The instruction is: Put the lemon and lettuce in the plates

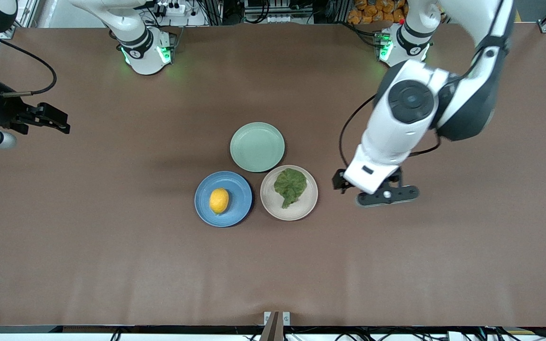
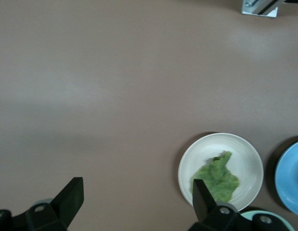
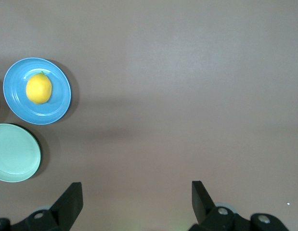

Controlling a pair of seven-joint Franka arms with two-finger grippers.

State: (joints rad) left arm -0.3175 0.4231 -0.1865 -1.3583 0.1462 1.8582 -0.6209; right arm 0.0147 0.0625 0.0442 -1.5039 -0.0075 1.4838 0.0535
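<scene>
The yellow lemon [image 1: 219,200] lies in the blue plate [image 1: 242,196]. The dark green lettuce [image 1: 290,185] lies in the beige-pink plate [image 1: 304,207], which stands beside the blue plate toward the left arm's end. My left gripper [image 1: 372,188] is open and empty over bare table beside the beige-pink plate. The left wrist view shows its gripper [image 2: 136,197], the lettuce [image 2: 217,175] and the beige-pink plate [image 2: 238,149]. My right gripper [image 1: 52,121] is open and empty over the right arm's end of the table. The right wrist view shows its gripper [image 3: 136,198], the lemon [image 3: 39,88] and the blue plate [image 3: 59,98].
An empty pale green plate [image 1: 257,147] stands farther from the front camera than the other two plates and close to them. It also shows in the right wrist view [image 3: 14,152]. Brown cloth covers the table [image 1: 112,246].
</scene>
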